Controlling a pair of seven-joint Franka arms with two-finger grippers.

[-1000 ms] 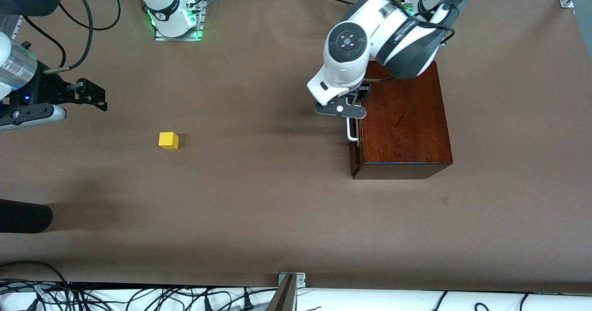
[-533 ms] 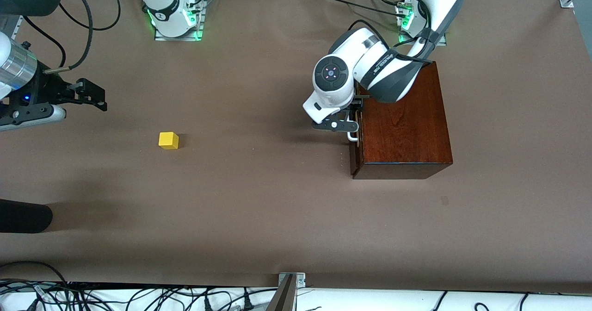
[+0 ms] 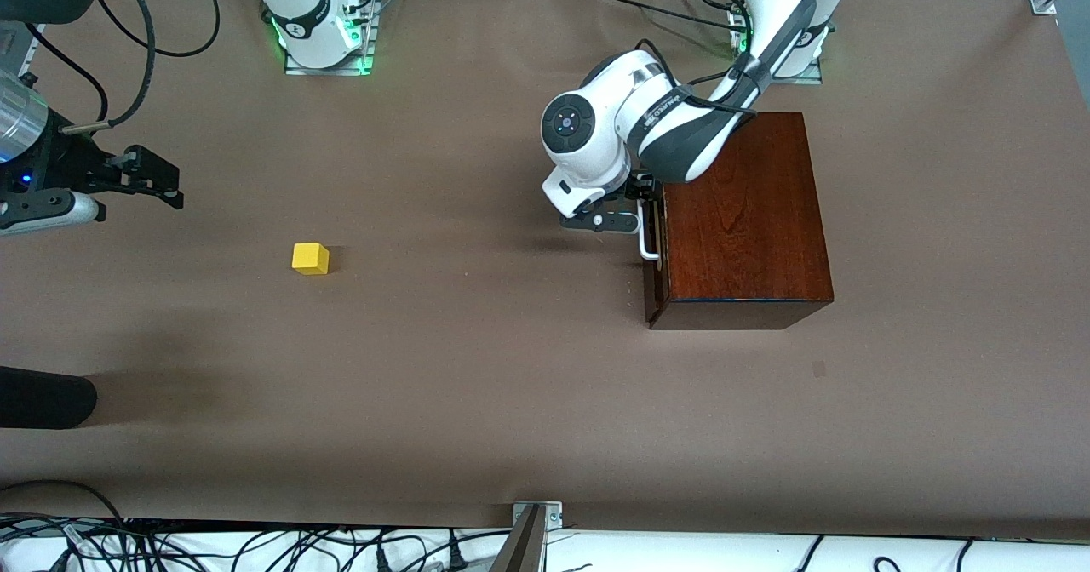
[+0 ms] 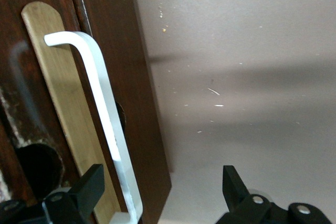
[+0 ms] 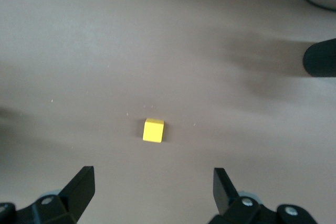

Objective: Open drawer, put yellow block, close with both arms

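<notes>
**A:** You asked what the drawer (image 3: 654,240) looks like. You see a dark reddish-brown, glossy wooden box (image 3: 741,214) near the left arm's end of the table (image 3: 477,368); its top shows a wood grain. The drawer's dark front carries a white bar handle (image 3: 645,233), bent at both ends, mounted over a pale wooden strip (image 4: 63,119) in the left wrist view. The drawer sits flush in the box.

**B:** Which way does it face?

**A:** Its front faces the right arm's end of the table, toward the yellow block (image 3: 310,258). You can see the handle's long axis run along the front, from nearer the front camera to farther from it.

**B:** And the left gripper (image 3: 634,214)?

**A:** You find it right at the handle. Its jaws stand apart, one finger (image 4: 86,192) by the drawer front and the other out over the table, with the bar between them and not clamped.

**B:** The block?

**A:** You see a small, bright yellow cube with plain faces, lying on the table well apart from the box, toward the right arm's end.

**B:** The right gripper (image 3: 157,182)?

**A:** It waits above the table near that end, its jaws spread wide with nothing in them; its wrist view looks down on the block.
</notes>
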